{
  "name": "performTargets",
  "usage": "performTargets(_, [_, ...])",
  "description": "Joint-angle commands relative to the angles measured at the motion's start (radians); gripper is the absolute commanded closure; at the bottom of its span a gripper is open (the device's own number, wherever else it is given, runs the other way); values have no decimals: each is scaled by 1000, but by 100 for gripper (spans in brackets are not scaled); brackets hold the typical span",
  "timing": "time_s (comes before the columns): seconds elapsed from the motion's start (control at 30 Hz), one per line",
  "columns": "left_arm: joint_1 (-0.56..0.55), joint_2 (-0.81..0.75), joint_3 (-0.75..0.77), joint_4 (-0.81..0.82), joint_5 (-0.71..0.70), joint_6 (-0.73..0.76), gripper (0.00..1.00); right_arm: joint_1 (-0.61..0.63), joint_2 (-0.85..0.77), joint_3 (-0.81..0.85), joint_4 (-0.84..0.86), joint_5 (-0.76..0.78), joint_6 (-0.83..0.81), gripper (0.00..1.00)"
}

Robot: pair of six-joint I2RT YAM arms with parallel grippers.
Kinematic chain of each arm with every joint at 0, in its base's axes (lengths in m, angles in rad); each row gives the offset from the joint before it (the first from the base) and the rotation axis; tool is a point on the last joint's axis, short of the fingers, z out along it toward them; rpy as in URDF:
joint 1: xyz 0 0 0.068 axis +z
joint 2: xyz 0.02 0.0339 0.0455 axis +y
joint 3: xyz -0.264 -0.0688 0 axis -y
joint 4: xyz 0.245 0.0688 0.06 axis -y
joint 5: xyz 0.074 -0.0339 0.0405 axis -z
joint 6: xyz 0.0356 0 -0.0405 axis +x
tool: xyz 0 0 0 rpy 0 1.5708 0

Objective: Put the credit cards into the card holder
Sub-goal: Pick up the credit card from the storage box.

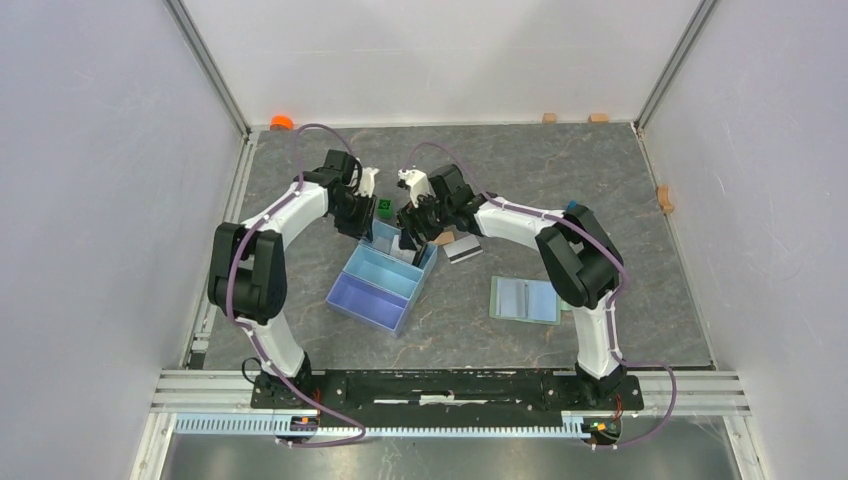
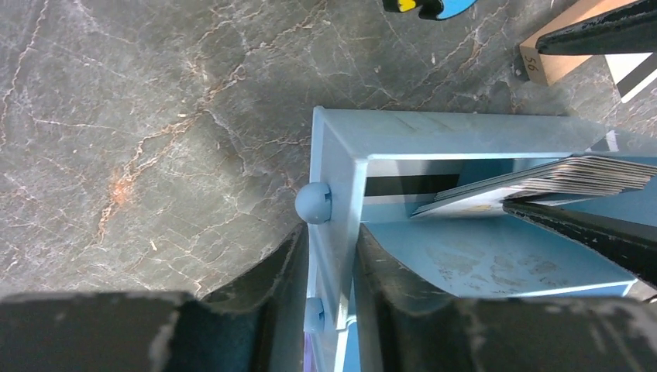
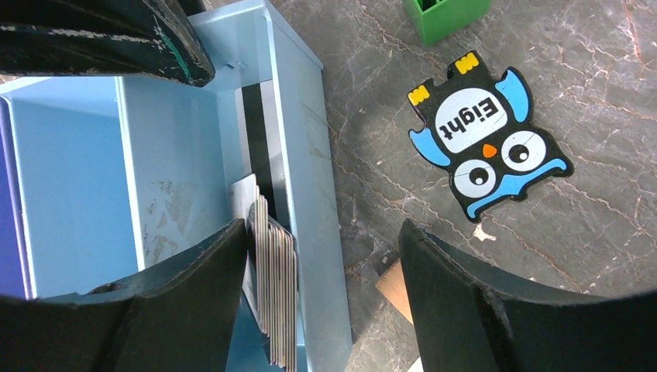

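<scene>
Fetching thin whitish credit cards [image 3: 275, 294]: your right claw [image 3: 321, 240], released, straddles them plus the wall of the light blue plastic tray [image 3: 298, 132], which your left claw [image 2: 331, 244] clamps. Next move likely wants only the cards pinched.

The tray [image 1: 385, 272] is light blue, the table [image 1: 600, 170] veined grey, the card holder [image 1: 525, 299] sage-green.

top: high overhead, whole table [image 1: 560, 160] | wrists: close, downward, both on blue tray [image 2: 341, 194]
</scene>
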Motion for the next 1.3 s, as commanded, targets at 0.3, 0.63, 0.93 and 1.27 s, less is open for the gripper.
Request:
performTargets(0.3, [-66, -80, -33, 107, -86, 107, 92, 5, -103, 27, -96, 187, -34, 27])
performTargets(0.63, [-78, -83, -33, 105, -93, 112, 95, 4, -134, 34, -100, 160, -45, 43])
performTargets(0.93, [-81, -78, -24, 96, -91, 108, 95, 4, -133, 23, -90, 76, -45, 71])
performTargets(1.27, [-82, -76, -14, 88, -97, 98, 95, 4, -181, 2, -89, 62, -45, 100])
